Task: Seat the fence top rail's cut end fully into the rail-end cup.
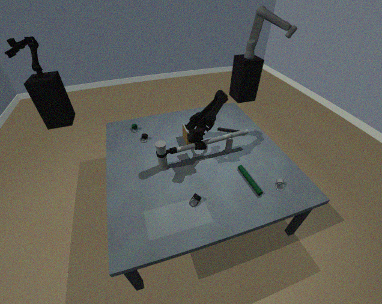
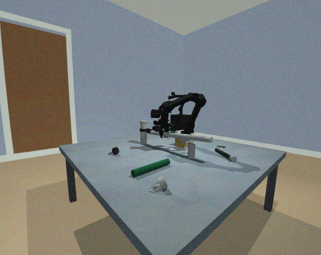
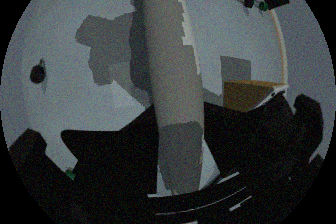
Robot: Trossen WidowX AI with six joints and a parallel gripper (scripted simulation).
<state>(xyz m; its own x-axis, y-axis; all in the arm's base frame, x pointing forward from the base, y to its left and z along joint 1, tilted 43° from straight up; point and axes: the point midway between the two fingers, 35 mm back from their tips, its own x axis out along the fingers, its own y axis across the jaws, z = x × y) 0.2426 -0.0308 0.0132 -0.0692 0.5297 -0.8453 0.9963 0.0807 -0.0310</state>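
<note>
The pale rail runs above the table, from the big post to beyond the short post. The loop cap is too small to make out clearly. The black rail-end cup hangs on the black brace band, high on the white big post, a little below its cap. The rail's near end meets the cup's mouth; how deep it sits is hidden. My gripper is shut on the rail, nearer the cup than the short post.
An orange block stands behind the rail. A green tube, a white looped cap, a black looped cap and a dark tube lie around.
</note>
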